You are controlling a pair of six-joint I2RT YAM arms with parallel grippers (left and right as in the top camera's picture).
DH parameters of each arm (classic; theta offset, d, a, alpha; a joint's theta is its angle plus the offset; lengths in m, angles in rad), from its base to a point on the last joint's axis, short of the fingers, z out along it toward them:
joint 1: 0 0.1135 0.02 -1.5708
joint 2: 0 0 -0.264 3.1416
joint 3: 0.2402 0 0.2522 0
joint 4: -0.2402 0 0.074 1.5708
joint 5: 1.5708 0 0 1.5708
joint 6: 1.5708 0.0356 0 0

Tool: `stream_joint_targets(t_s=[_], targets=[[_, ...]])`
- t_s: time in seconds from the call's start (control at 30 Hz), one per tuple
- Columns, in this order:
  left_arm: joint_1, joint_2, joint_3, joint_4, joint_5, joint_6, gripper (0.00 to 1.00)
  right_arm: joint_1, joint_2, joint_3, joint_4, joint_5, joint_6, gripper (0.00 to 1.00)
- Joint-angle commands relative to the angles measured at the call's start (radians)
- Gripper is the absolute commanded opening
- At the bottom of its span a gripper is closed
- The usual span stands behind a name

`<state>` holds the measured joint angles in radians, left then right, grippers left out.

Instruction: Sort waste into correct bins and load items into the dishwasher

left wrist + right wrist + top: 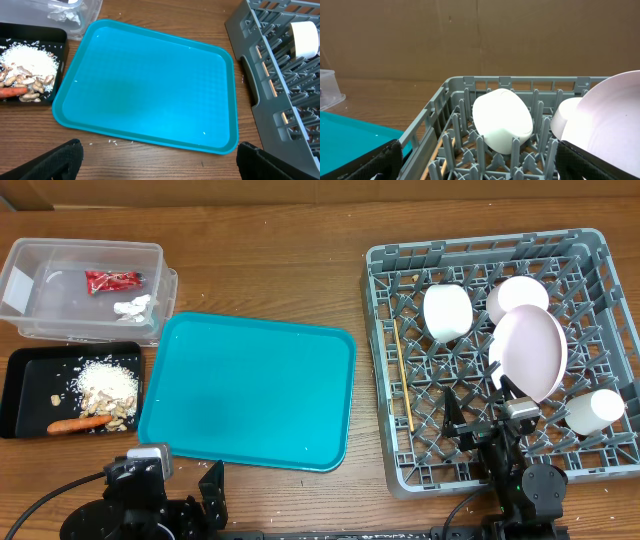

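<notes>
Open room is offered over the teal tray [250, 390], between the tub [70, 290] and the rack [440, 380]. Inside the rack, passage is blocked by upright pegs [538, 112], a tilted plate [530, 350] and bowls [447, 312]; the left lane is taken by chopsticks [402, 375].

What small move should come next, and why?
Probably rest both arms. The flat teal serving tray looks bare, white round dishes and wooden chopsticks sit in the grey lattice dish rack, waste lies in the clear plastic tub and black plastic tray, and the left gripper and right gripper are open.
</notes>
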<state>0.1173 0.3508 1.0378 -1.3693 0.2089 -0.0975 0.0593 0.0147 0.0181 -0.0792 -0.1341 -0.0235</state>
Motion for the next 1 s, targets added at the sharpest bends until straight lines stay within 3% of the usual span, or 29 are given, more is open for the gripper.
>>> stream_joint_targets(t_s=[0.0, 0.33, 0.47, 0.7, 0.97], targets=[[-0.007, -0.006, -0.002, 0.001, 0.002, -0.004, 1.00, -0.003, -0.012, -0.010, 0.007, -0.010, -0.003, 1.00], [-0.007, -0.009, -0.011, 0.046, 0.018, -0.015, 1.00, -0.003, -0.012, -0.010, 0.007, -0.010, -0.003, 1.00], [-0.008, -0.040, -0.090, 0.210, 0.025, 0.010, 1.00, -0.003, -0.012, -0.010, 0.006, -0.010, -0.003, 1.00], [-0.035, -0.229, -0.433, 0.494, 0.016, 0.051, 1.00, -0.003, -0.012, -0.010, 0.007, -0.010, -0.003, 1.00], [-0.090, -0.347, -0.770, 0.982, -0.079, 0.050, 1.00, -0.003, -0.012, -0.010, 0.007, -0.010, -0.003, 1.00]])
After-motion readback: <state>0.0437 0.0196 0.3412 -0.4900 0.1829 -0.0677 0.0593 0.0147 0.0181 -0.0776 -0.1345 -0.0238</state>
